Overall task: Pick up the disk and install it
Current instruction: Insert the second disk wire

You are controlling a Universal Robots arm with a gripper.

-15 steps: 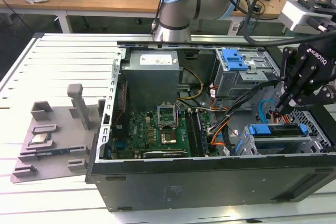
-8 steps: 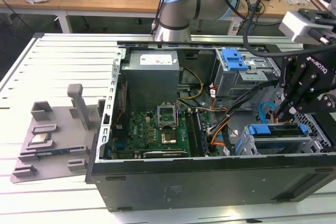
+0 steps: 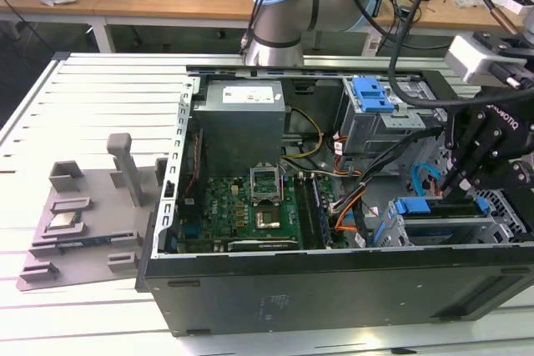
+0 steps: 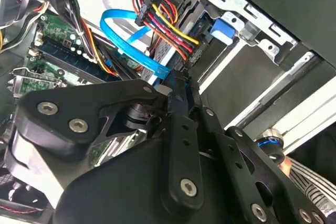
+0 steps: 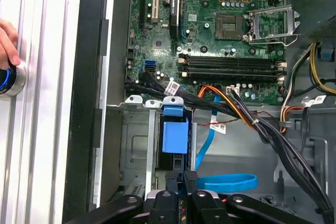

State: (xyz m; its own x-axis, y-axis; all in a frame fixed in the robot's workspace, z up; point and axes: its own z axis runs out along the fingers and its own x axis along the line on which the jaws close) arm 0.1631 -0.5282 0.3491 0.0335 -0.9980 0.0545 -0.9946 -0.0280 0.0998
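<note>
The end effector (image 3: 467, 174) is closed edge-on around the disk (image 3: 442, 208), which sits in the drive bay (image 5: 137, 153) at the case's (image 3: 275, 293) front corner. It looks largely seated; release appears to be what's left.

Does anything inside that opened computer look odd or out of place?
The processor socket on the green board sits empty, its metal frame flipped open. A chip lies outside on the grey tray. A hand touches a round knob beside the case.
</note>
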